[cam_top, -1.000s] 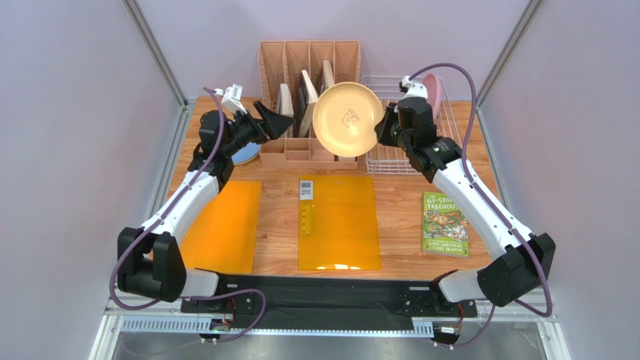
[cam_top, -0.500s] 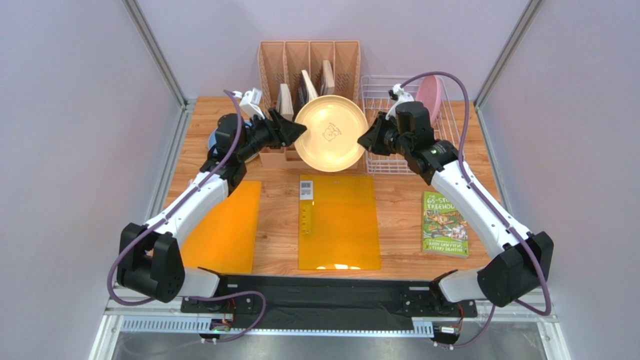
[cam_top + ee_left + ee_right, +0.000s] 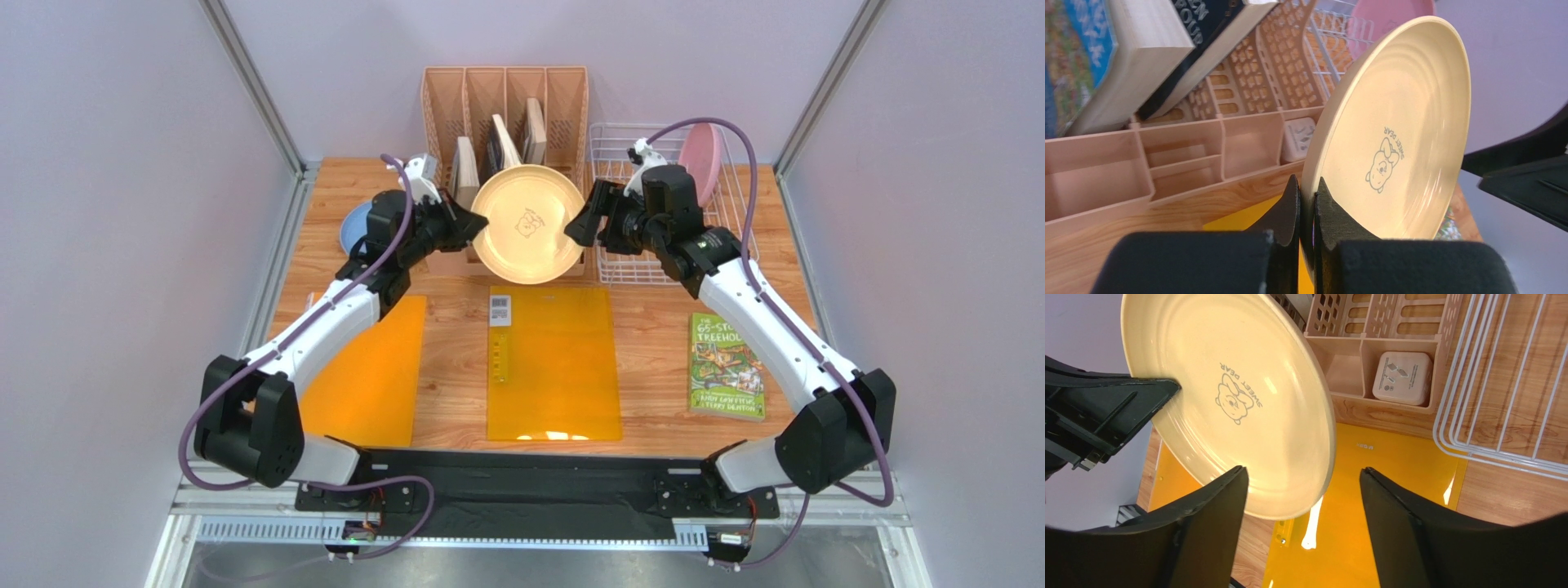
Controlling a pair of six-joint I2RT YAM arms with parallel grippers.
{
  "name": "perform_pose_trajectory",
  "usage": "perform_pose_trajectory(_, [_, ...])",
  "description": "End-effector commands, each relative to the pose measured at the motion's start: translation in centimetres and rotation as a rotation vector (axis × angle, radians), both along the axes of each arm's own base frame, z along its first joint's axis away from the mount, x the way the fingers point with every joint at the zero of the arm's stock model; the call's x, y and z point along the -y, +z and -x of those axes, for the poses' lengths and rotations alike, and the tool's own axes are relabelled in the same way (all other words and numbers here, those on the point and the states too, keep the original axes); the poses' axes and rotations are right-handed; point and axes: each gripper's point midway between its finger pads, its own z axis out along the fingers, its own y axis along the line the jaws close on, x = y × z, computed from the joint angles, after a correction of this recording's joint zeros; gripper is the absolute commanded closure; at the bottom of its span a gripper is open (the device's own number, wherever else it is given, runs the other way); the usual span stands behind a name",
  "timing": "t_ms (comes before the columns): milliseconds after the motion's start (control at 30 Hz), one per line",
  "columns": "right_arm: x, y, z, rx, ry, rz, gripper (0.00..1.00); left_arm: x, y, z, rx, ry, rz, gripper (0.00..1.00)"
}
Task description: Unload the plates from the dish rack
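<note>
A smooth, glossy finish is shown by the pale yellow plate point(image 3: 528, 224). Beside it, a white wire dish rack point(image 3: 626, 263) and a matt plastic organizer point(image 3: 503, 92) are seen on the wood-grain desk point(image 3: 650, 355).

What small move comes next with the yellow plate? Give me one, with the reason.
Probably draw the right arm back, clear of the yellow plate. The left fingers are shut on its rim, while the right fingers stand open on either side of its opposite edge without gripping, so the handover looks done.
</note>
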Motion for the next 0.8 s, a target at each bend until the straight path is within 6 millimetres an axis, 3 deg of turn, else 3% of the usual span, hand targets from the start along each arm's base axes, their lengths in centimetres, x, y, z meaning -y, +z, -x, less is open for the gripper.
perform_pose_trajectory(0, [2.1, 2.1, -1.6, 0.097, -0.074, 0.040, 0.25, -3.2, 3.4, -0.3, 0.099, 0.146, -0.078, 1.00])
perform_pose_trajectory(100, [4.5, 1.5, -2.5, 0.093, -0.132, 0.080, 0.24, -6.1, 4.2, -0.4, 0.090, 0.255, -0.092, 1.00])
perform_pose_trajectory(133, [5.1, 1.2, -2.6, 0.086, -0.145, 0.092, 0.24, -7.9, 4.8, -0.4, 0.093, 0.306, -0.083, 1.00])
perform_pose_trajectory(200, [6.7, 0.9, -3.1, 0.079, -0.181, 0.107, 0.24, -10.0, 4.2, -0.3, 0.046, 0.368, -0.055, 1.00])
perform_pose_trajectory(267, [8.1, 0.4, -3.6, 0.063, -0.212, 0.114, 0.24, -14.1, 4.6, -0.6, 0.047, 0.488, -0.034, 1.00])
perform_pose_trajectory(300, [8.3, 0.2, -3.7, 0.060, -0.218, 0.116, 0.24, -16.5, 3.8, -0.7, 0.032, 0.556, -0.034, 1.00])
perform_pose_trajectory(500, [9.2, -0.4, -4.6, 0.048, -0.234, 0.131, 0.24, -23.8, 2.3, -1.8, -0.013, 0.769, -0.027, 1.00])
perform_pose_trajectory(767, [10.1, 0.8, -6.8, 0.074, -0.268, 0.165, 0.24, -27.1, -3.1, -5.4, -0.145, 0.858, -0.024, 1.00])
